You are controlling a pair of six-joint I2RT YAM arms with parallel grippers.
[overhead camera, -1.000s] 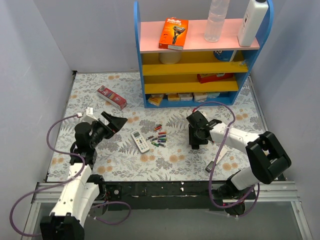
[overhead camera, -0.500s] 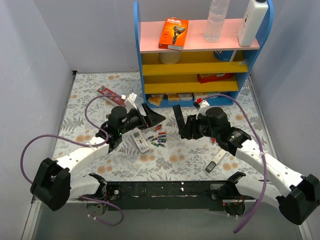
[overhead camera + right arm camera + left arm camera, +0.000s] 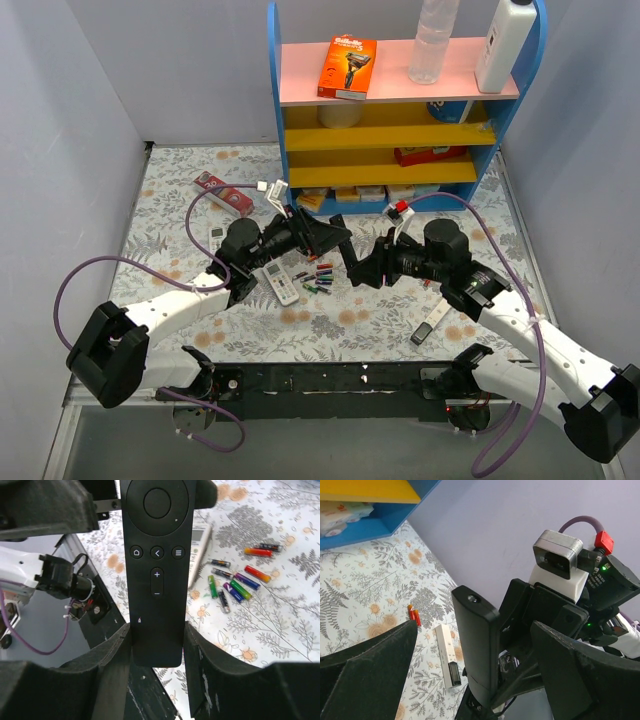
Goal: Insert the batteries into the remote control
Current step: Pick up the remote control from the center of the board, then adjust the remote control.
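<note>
Right end effector (image 3: 157,650) clamping black remote (image 3: 156,555), batteries (image 3: 235,582) scattered on table (image 3: 285,630)

Pale lavender walls (image 3: 60,120), floral-print tabletop (image 3: 170,170) — blue shelf unit (image 3: 277,120) with pink and yellow boards

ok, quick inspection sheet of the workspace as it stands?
Surface: floral cloth, flat, no spills seen.
Job's things: black remote held by its lower end; batteries loose on the cloth beside a white remote.
Clutter: red box; white stick-shaped device.
Grippers: right gripper shut on the black remote; left gripper open, facing it.
Cables: purple cables loop off both arms, none lying on the batteries.
Surroundings: blue shelf unit with orange box and bottles; plain walls.
</note>
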